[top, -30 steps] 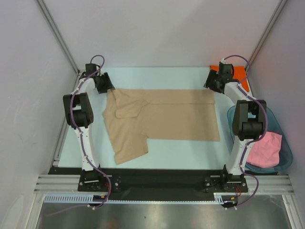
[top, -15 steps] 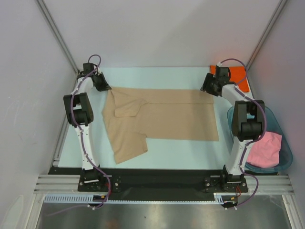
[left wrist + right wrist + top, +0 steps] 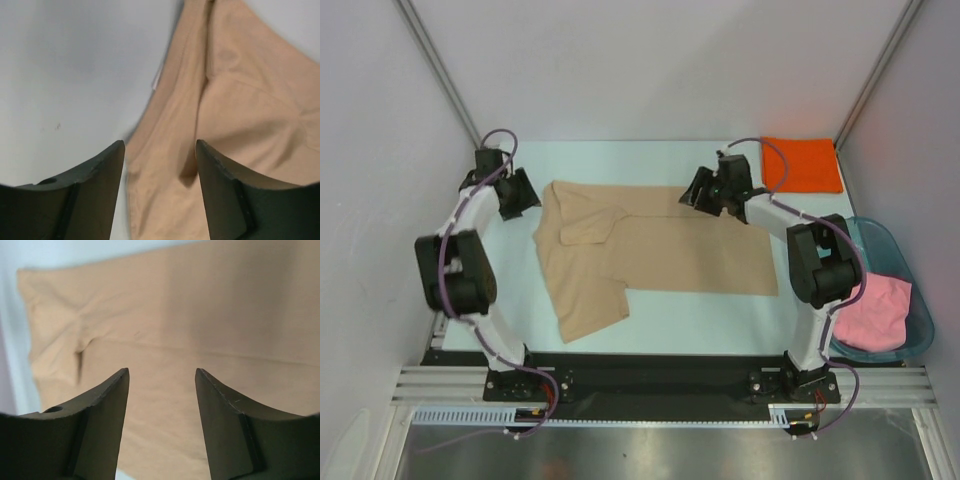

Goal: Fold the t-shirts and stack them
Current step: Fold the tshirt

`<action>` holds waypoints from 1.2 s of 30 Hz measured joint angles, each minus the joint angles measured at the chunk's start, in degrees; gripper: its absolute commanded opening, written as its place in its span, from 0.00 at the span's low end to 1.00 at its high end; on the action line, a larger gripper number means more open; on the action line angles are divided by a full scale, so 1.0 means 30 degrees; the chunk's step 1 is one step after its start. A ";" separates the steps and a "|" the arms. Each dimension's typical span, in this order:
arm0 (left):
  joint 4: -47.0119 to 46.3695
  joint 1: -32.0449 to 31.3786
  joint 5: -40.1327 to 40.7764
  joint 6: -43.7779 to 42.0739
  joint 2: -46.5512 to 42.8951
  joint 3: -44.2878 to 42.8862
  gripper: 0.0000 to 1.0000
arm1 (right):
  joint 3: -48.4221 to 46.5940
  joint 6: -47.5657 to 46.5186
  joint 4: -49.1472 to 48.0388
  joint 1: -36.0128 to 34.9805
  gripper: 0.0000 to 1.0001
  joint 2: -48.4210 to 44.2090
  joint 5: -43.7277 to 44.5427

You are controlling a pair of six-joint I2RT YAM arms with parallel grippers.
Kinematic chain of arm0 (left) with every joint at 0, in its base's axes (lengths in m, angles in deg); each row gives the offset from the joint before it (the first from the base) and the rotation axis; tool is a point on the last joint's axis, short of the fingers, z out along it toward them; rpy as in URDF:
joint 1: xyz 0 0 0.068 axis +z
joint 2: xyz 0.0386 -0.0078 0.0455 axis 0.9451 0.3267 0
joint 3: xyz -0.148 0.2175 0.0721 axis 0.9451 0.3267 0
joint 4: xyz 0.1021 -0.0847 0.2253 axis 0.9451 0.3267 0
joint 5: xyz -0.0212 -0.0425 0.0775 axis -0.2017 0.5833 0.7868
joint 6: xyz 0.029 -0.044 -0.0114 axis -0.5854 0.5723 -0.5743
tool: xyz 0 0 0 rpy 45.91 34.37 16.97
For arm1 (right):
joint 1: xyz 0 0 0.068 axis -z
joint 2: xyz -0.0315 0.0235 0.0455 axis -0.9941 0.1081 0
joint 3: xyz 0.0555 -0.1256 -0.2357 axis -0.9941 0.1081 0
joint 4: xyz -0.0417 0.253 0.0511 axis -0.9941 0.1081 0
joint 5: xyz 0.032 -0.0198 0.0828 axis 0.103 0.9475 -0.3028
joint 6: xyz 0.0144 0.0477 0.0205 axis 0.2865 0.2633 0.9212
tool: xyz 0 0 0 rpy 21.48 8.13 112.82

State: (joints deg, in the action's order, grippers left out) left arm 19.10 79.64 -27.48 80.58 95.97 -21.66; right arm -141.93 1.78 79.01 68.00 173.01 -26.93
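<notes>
A: Nearest first?
B: Translucent teal plastic tub (image 3: 885, 248), rounded, well behind the right tool (image 3: 161, 371) on its base side. Pink t-shirt (image 3: 875, 312) inside it, a soft crumpled lump.
A: The main tee?
B: Tan t-shirt (image 3: 660, 245), matte soft cloth, spread flat on the pale smooth worktop (image 3: 720, 315) between both tools. One sleeve points toward the bases; the other is folded inward, with a few creases.
A: Tool states?
B: Left tool (image 3: 159, 145) has its dark fingers spread with nothing held, and the tee's left edge lies below the gap. Right tool is also spread and empty, over the tee's far edge. Neither touches cloth.
A: Farthest?
B: Orange t-shirt (image 3: 802, 165), a flat folded rectangle, right of the right tool and slightly beyond it.
</notes>
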 measured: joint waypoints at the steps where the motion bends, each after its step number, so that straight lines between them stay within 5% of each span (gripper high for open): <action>1: -0.0219 -0.0036 -0.0066 0.0204 -0.1916 0.1851 0.63 | 0.0284 0.0459 -0.0459 -0.0328 0.58 0.0007 -0.0321; 4: -0.1326 -0.0277 -0.1158 0.0801 -0.6127 0.5639 0.63 | 0.0437 0.1559 -0.1435 -0.2470 0.51 0.0291 -0.0933; 6: -0.2084 -0.0568 -0.2127 0.1020 -0.7220 0.6987 0.72 | 0.0262 0.1996 -0.2004 -0.3599 0.45 0.0583 -0.1188; 13: -0.3315 -0.1246 -0.4590 0.1421 -0.4728 0.8473 0.75 | -0.1406 0.3461 -0.3555 -0.6324 0.40 0.2958 -0.1960; 16: -0.3468 -0.1370 -0.5049 0.1428 -0.3701 0.8473 0.68 | -0.1756 0.3840 -0.3759 -0.6703 0.40 0.3767 -0.2098; 26: -0.4226 -0.1486 -0.6222 0.1880 -0.2725 0.8357 0.21 | -0.1931 0.4597 -0.4313 -0.6914 0.40 0.4852 -0.2251; 29: -0.4269 -0.1486 -0.6375 0.2047 -0.2681 0.7963 0.11 | -0.1938 0.4830 -0.4663 -0.6914 0.33 0.4983 -0.2310; 33: -0.4648 -0.1486 -0.6900 0.2455 -0.2499 0.6783 0.08 | -0.2033 0.5559 -0.5610 -0.6921 0.13 0.5683 -0.2601; 36: -0.5005 -0.1486 -0.7104 0.2659 -0.2033 0.5537 0.06 | -0.2047 0.6448 -0.6368 -0.6943 0.12 0.6375 -0.2710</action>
State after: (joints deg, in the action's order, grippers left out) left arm 4.09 75.18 -48.80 88.56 89.87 -5.04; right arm -148.07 21.12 59.91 47.17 192.14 -35.06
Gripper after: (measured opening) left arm 0.078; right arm 0.124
